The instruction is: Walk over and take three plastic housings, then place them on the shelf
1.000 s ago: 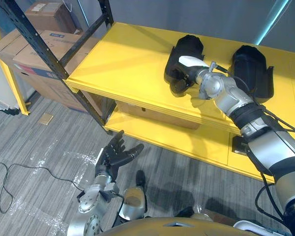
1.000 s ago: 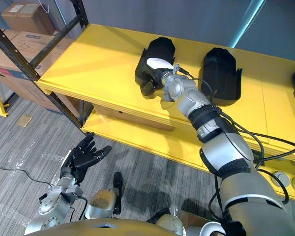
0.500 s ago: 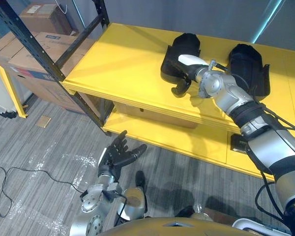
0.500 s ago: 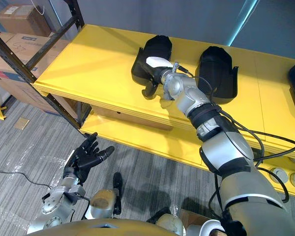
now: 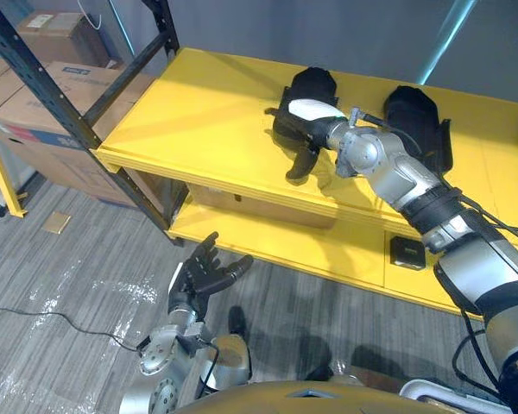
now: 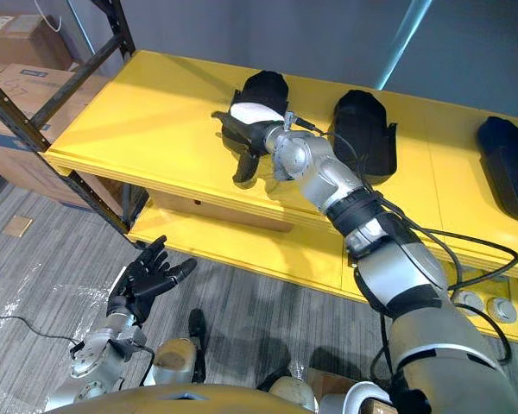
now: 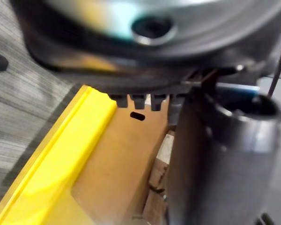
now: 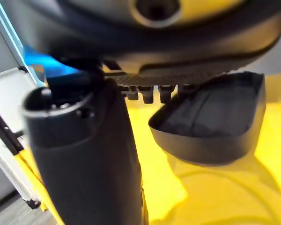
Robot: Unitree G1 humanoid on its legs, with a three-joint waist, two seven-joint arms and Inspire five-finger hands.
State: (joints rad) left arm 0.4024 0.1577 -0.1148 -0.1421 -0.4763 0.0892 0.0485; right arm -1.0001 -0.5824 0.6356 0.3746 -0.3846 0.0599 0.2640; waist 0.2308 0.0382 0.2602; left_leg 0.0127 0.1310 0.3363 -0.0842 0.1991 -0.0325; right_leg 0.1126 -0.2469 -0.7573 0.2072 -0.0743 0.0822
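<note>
We see R robot hand (image 5: 300, 136) released, splayed over housing (image 5: 313, 84) on shelf (image 5: 198, 112). L robot hand (image 5: 200, 278) relaxed, below shelf.

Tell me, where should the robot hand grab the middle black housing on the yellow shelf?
Probably by one long side wall, coming from above. The middle housing seems to lie hollow side up on the shelf, so its thin raised rim can fit between thumb and fingers.

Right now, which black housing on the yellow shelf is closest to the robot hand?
The leftmost housing: the right robot hand is spread open right over its front end. The middle housing and the far-right housing lie farther along the shelf.
</note>
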